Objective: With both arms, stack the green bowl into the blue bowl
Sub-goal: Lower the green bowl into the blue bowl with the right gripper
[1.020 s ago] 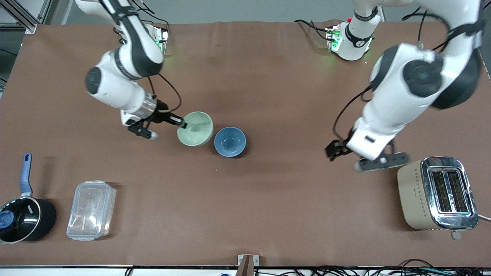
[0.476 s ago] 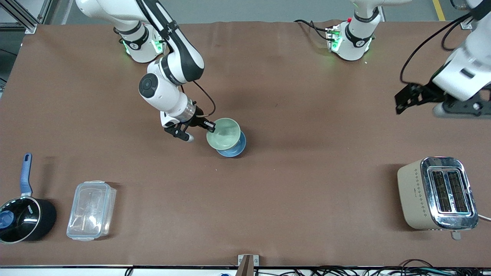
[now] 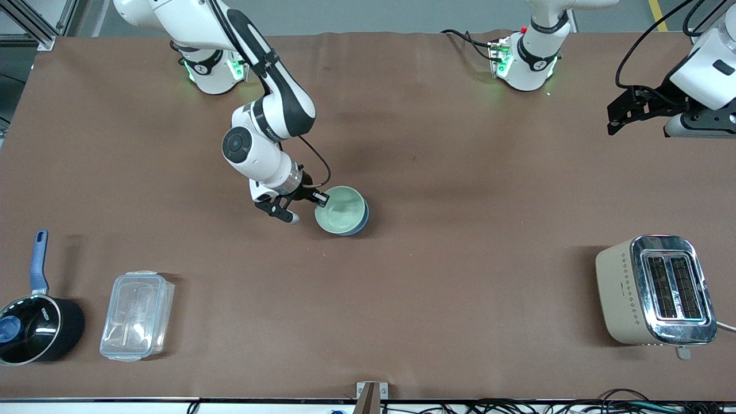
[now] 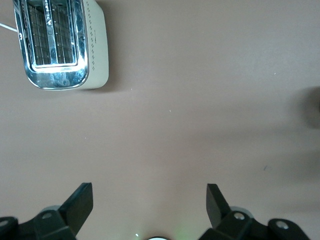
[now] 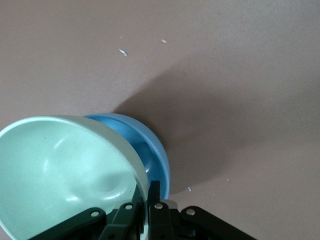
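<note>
The pale mint-green bowl (image 3: 341, 210) is held tilted over the sky-blue bowl (image 3: 361, 221) near the middle of the table; only a rim of blue shows under it. My right gripper (image 3: 321, 199) is shut on the green bowl's rim at the side toward the right arm's end. In the right wrist view the green bowl (image 5: 65, 170) is held over the blue bowl (image 5: 150, 150), and the gripper (image 5: 149, 197) pinches its rim. My left gripper (image 3: 618, 118) is open and empty, high over the left arm's end of the table; in the left wrist view the gripper (image 4: 150, 200) holds nothing.
A beige and chrome toaster (image 3: 655, 290) stands near the front at the left arm's end, also seen in the left wrist view (image 4: 60, 45). A clear plastic container (image 3: 137, 315) and a black pot with a blue handle (image 3: 35, 322) sit at the right arm's end.
My right gripper carried the green bowl from beside the blue bowl to over it, then lowered it closer. My left arm rose and drew back from beside the toaster.
</note>
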Action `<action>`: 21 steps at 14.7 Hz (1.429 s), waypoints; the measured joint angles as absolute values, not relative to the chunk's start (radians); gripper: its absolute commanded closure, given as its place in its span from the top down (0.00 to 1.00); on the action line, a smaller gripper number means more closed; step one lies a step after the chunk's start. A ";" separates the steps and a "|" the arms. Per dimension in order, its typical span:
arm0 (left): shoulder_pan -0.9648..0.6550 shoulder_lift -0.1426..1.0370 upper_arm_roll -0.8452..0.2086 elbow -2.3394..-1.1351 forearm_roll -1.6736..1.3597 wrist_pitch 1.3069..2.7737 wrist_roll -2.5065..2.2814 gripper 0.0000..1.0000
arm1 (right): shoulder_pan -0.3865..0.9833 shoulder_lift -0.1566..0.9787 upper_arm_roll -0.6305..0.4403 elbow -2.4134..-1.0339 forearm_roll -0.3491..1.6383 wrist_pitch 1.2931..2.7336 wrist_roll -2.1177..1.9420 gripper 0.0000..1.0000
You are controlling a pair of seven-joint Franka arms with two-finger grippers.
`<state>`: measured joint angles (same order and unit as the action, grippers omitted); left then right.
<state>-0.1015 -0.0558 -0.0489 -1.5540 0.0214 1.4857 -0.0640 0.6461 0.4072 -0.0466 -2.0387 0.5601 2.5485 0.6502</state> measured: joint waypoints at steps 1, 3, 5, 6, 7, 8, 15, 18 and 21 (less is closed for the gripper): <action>-0.101 -0.057 -0.049 -1.555 0.021 1.486 -0.064 1.00 | 0.647 0.412 -0.047 -2.039 0.559 2.548 0.650 0.03; -0.101 -0.057 -0.049 -1.557 0.021 1.487 -0.064 1.00 | 0.649 0.416 -0.047 -2.039 0.557 2.547 0.650 0.04; -0.101 -0.057 -0.048 -1.561 0.021 1.487 -0.064 1.00 | 0.650 0.419 -0.047 -2.039 0.556 2.544 0.650 0.05; -0.101 -0.057 -0.048 -1.563 0.021 1.487 -0.064 1.00 | 0.650 0.421 -0.047 -2.039 0.555 2.544 0.651 0.05; -0.101 -0.057 -0.048 -1.563 0.021 1.488 -0.063 1.00 | 0.650 0.422 -0.047 -2.039 0.555 2.544 0.651 0.05; -0.101 -0.057 -0.048 -1.563 0.021 1.488 -0.063 1.00 | 0.650 0.423 -0.047 -2.039 0.555 2.544 0.651 0.07; -0.100 -0.057 -0.048 -1.567 0.021 1.488 -0.063 1.00 | 0.665 0.430 -0.047 -2.039 0.555 2.542 0.658 0.10; -0.100 -0.057 -0.048 -1.568 0.021 1.488 -0.063 1.00 | 0.672 0.432 -0.047 -2.038 0.555 2.543 0.666 0.10; -0.100 -0.057 -0.048 -1.568 0.021 1.488 -0.063 1.00 | 0.677 0.432 -0.047 -2.036 0.555 2.543 0.677 0.34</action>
<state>-0.1002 -0.0571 -0.0483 -1.5683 0.0214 1.4885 -0.0631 0.6768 0.4320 -0.0467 -2.0358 0.5547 2.5426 0.6775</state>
